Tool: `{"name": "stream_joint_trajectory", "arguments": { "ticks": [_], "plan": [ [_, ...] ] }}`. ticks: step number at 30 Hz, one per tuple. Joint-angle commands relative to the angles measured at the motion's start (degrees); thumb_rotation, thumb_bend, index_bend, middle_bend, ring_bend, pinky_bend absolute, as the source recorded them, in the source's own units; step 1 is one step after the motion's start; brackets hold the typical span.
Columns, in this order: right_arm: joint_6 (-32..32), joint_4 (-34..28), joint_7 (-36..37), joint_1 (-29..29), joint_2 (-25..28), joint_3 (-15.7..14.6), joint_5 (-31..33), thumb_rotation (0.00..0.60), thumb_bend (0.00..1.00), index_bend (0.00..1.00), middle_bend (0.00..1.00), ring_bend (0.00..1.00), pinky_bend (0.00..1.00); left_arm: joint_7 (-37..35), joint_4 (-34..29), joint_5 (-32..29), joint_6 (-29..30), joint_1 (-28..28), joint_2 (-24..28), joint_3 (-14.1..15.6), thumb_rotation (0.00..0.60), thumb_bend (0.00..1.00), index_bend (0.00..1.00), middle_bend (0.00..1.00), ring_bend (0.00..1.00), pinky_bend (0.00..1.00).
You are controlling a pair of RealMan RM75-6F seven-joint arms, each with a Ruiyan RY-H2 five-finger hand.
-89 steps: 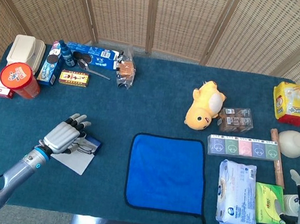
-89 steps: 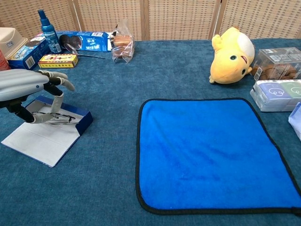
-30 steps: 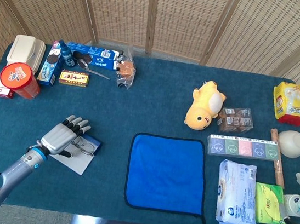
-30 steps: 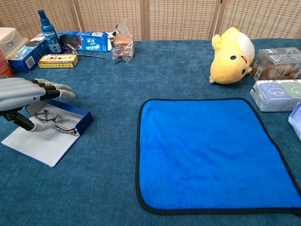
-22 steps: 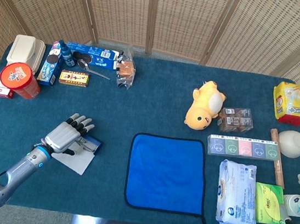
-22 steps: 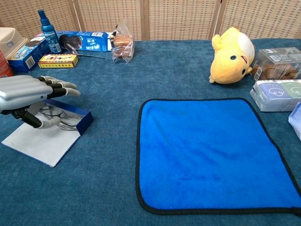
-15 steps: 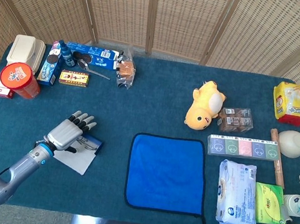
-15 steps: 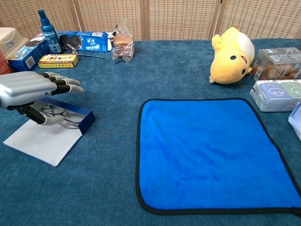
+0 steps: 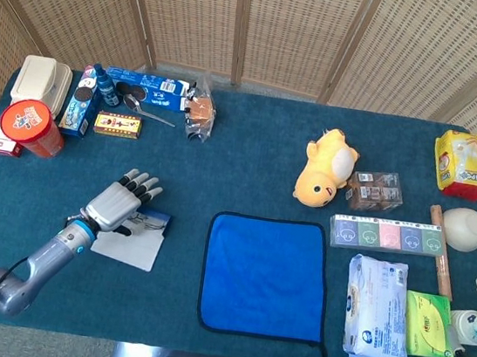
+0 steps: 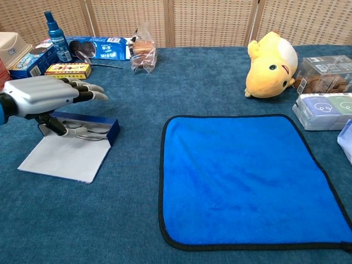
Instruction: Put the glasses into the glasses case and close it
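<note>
Shifted rightward, open glasses case (image 10: 88, 132) apparently holds glasses (image 10: 85, 133) under spread left robot hand (image 10: 47, 93).

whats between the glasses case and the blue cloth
Only bare table cover separates the glasses case from the blue cloth; both the chest and head views show it.
</note>
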Motion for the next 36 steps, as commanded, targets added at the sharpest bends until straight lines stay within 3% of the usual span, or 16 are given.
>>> {"name": "stream_joint_trajectory", "arguments": {
  "ticks": [1,11,23,29,36],
  "plan": [
    [0.08,0.01,0.06,-0.11,0.03,-0.04,0.02,0.600,0.28,0.14,0.26,0.32,0.38,0.06,0.59,-0.69,-0.29,-0.43,-0.63,-0.53,0.311,0.35,0.00,0.00,0.00,0.00],
    [0.49,0.07,0.17,-0.42,0.07,-0.09,-0.07,0.600,0.28,0.14,0.26,0.32,0.38,-0.88,-1.25,-3.31,-1.60,-1.29,0.28,-1.74,0.311,0.35,0.00,0.00,0.00,0.00],
    [-0.23,-0.09,-0.33,0.39,-0.28,0.17,-0.54,0.600,0.28,0.14,0.26,0.32,0.38,-5.94,-15.96,-10.31,-8.97,-2.15,11.98,-1.36,0.313,0.35,0.00,0.00,0.00,0.00],
    [-0.23,-0.24,-0.61,0.43,-0.40,0.11,-0.65,0.600,0.28,0.14,0.26,0.32,0.38,-7.50,-17.52,-13.45,-12.58,-3.53,14.18,-0.60,0.308,0.35,0.00,0.00,0.00,0.10],
    [0.23,-0.45,-0.77,0.03,-0.29,-0.06,-0.64,0.600,0.28,0.13,0.26,0.32,0.38,-10.26,-17.22,-14.91,-11.34,-3.13,13.64,-0.74,0.314,0.35,0.00,0.00,0.00,0.14]
  ]
}}
